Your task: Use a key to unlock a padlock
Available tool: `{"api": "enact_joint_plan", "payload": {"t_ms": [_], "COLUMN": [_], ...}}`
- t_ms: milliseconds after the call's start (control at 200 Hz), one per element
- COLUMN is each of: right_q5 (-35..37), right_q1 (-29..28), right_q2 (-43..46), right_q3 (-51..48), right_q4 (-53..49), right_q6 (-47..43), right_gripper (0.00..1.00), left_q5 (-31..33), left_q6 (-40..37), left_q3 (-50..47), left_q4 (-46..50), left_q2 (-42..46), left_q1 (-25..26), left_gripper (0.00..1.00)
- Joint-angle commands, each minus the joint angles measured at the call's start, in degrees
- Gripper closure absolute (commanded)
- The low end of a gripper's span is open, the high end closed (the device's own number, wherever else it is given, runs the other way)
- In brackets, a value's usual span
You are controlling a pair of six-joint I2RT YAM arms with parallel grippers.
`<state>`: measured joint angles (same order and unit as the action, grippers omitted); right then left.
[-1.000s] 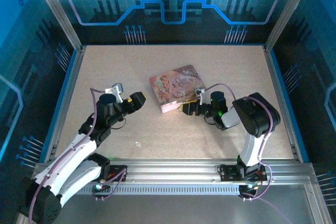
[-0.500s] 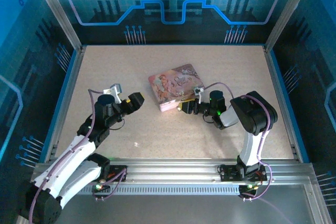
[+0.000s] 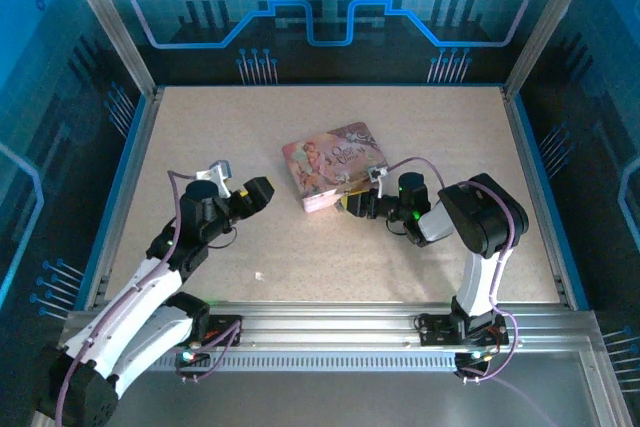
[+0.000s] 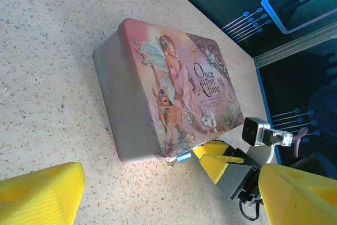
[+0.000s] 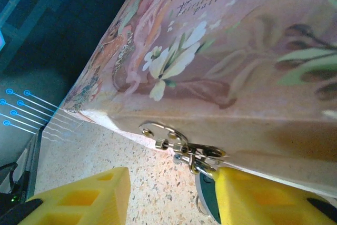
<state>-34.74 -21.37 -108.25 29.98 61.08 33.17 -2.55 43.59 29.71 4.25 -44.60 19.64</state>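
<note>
The pink picture-printed tin (image 3: 335, 162) lies mid-table. Its metal hasp (image 5: 163, 133) sits on the near side wall, and the tiny dark bluish padlock (image 5: 206, 193) hangs from it. The padlock (image 4: 184, 156) also peeks out at the tin's lower corner. My right gripper (image 3: 352, 205) is open at that corner, one yellow finger (image 5: 263, 198) against the padlock and the other finger (image 5: 79, 198) well apart from it. My left gripper (image 3: 258, 192) is open left of the tin, holding nothing. A tiny pale sliver (image 3: 258, 275) on the table, possibly the key, lies in front of the left arm.
The speckled beige table (image 3: 200, 127) is walled by blue panels and aluminium posts (image 3: 110, 27). A metal rail (image 3: 330, 322) with both arm bases runs along the near edge. The right arm's wrist camera (image 4: 256, 131) sits close by the tin's right end.
The right gripper has crept up toward the tin's near corner and the tin has shifted slightly left. The left arm has barely moved.
</note>
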Motion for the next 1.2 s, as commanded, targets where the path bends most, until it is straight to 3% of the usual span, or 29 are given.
{"api": "enact_joint_plan", "payload": {"t_ms": [0,620,1196], "right_q5": [-0.34,1.30,4.99], "right_q1": [-0.65,-0.61,-0.20], "right_q2": [0.97,1.55,4.65], "right_q3": [-0.03,0.08,-1.31], "right_q4": [-0.73,-3.80,-1.62], "right_q6": [-1.56,-2.44,1.96], "right_gripper": [0.57,0.87,0.97], "left_q5": [0.00,-0.18,-0.18], "left_q6": [0.97,1.42,1.76], "left_q3": [-0.87,-0.93,-1.45], "left_q4": [0.54,0.54,0.68], "left_q2": [0.74,0.83,1.53], "left_q1": [-0.74,-0.92,-1.01], "left_gripper": [0.14,0.14,0.14]}}
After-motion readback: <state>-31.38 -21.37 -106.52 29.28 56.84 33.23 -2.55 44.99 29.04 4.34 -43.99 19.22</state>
